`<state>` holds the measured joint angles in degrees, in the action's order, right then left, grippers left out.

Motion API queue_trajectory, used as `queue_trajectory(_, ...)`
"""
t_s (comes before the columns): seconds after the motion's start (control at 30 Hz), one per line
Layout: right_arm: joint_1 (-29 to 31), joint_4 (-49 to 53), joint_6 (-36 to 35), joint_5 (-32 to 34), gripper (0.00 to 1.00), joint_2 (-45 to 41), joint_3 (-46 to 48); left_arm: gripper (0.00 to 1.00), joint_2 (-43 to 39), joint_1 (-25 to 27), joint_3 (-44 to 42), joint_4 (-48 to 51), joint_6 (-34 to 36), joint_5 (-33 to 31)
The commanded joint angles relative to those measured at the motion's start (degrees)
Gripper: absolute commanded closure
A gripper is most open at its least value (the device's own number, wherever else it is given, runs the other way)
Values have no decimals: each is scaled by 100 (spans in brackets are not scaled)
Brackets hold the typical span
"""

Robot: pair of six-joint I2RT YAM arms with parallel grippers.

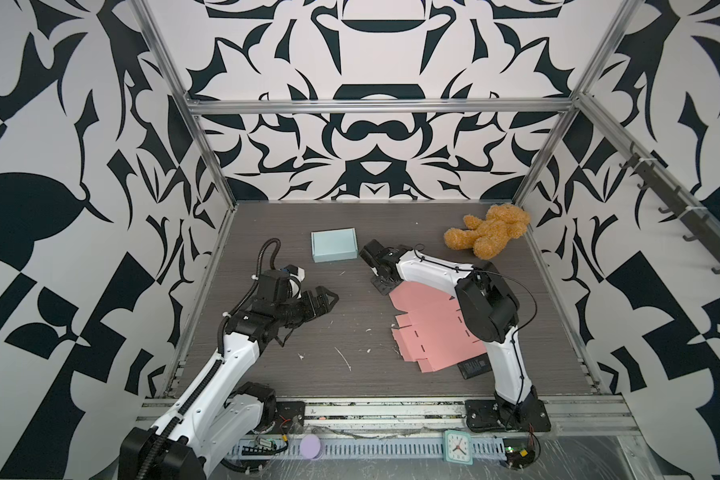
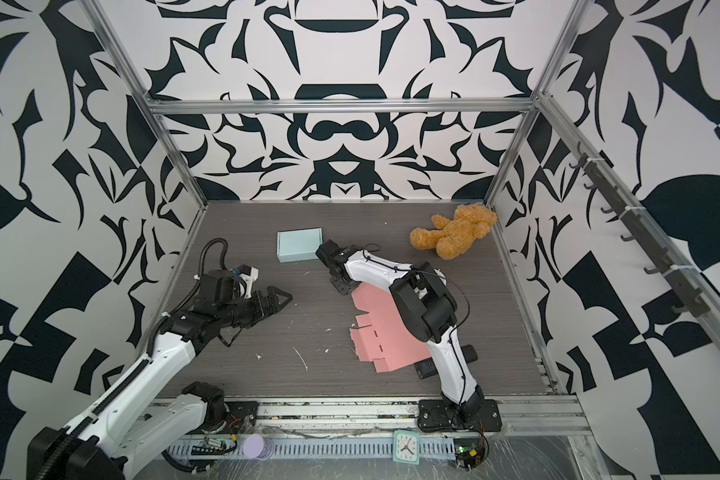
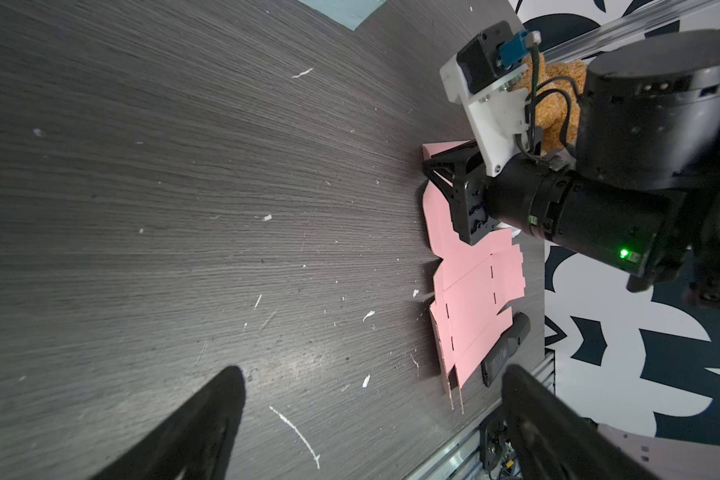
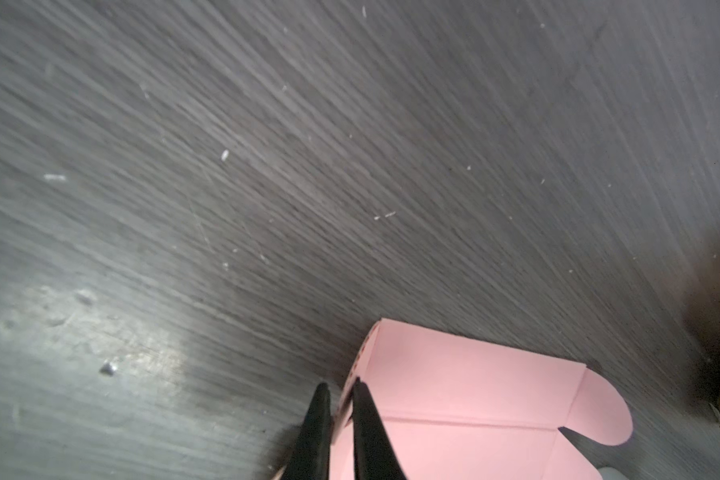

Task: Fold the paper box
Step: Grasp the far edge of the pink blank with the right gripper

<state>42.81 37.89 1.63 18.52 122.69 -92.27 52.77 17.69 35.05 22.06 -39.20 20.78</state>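
The paper box (image 1: 429,328) (image 2: 385,328) is a flat pink die-cut sheet lying right of the table's middle, partly under the right arm. My right gripper (image 1: 381,286) (image 2: 341,287) is at its far corner. In the right wrist view the two black fingers of that gripper (image 4: 341,384) pinch a raised side flap of the pink sheet (image 4: 474,395) edge-on. My left gripper (image 1: 329,299) (image 2: 284,299) hovers left of centre, apart from the sheet. It stands open (image 3: 373,370) over bare table, with the pink sheet (image 3: 470,299) farther off.
A folded light-blue box (image 1: 334,245) (image 2: 299,246) sits at the back middle. A brown teddy bear (image 1: 489,232) lies at the back right corner. A black flat device (image 1: 472,368) (image 3: 506,349) lies by the sheet's near edge. A small clock (image 1: 457,446) stands on the front rail.
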Motion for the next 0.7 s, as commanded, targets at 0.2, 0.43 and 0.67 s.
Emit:
queue_trajectory(0.2, 73, -45, 63, 156, 90, -394, 113, 1, -165, 24, -132, 38, -50, -203)
queue_trajectory(0.43, 212, -99, 192, -21, 94, -561, 163, 1, -221, 24, -114, 103, -61, -269)
queue_trajectory(0.67, 484, -194, 389, -330, 96, -718, 105, 1, -442, 23, -154, 252, -14, -407)
